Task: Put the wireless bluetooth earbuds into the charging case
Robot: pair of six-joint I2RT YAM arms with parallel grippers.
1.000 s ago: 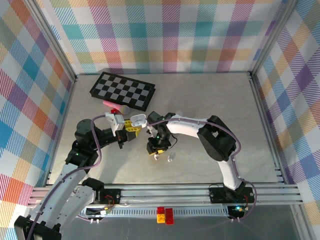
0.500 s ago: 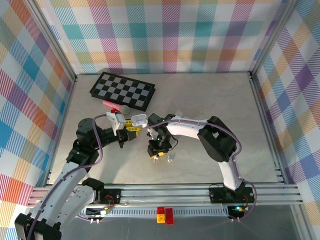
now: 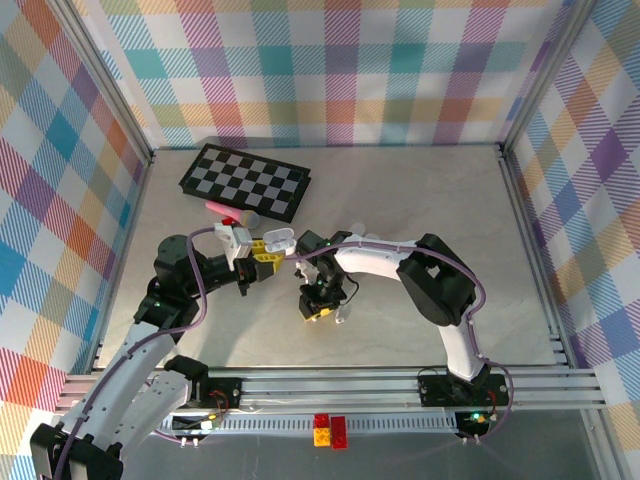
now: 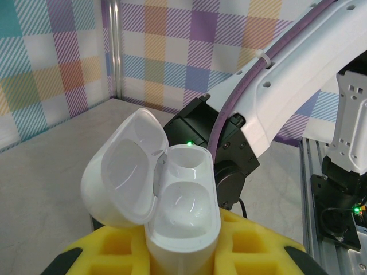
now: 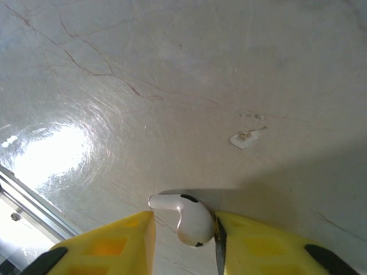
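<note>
My right pincer (image 5: 183, 217) straddled a white earbud (image 5: 194, 222); whether clamped, I couldn't tell. Closing off-centre could squirt it sideways. My left pincer (image 4: 183, 255) clamped the open charging case (image 4: 184, 197).

No legible text, label, brand, number or sign in any view. Blank surfaces: open white plastic pebble-shaped case (image 4: 182, 220), small white plastic earbud (image 5: 192, 219), black-and-white chequered board (image 3: 245, 181) at 11 o'clock on the table.
</note>
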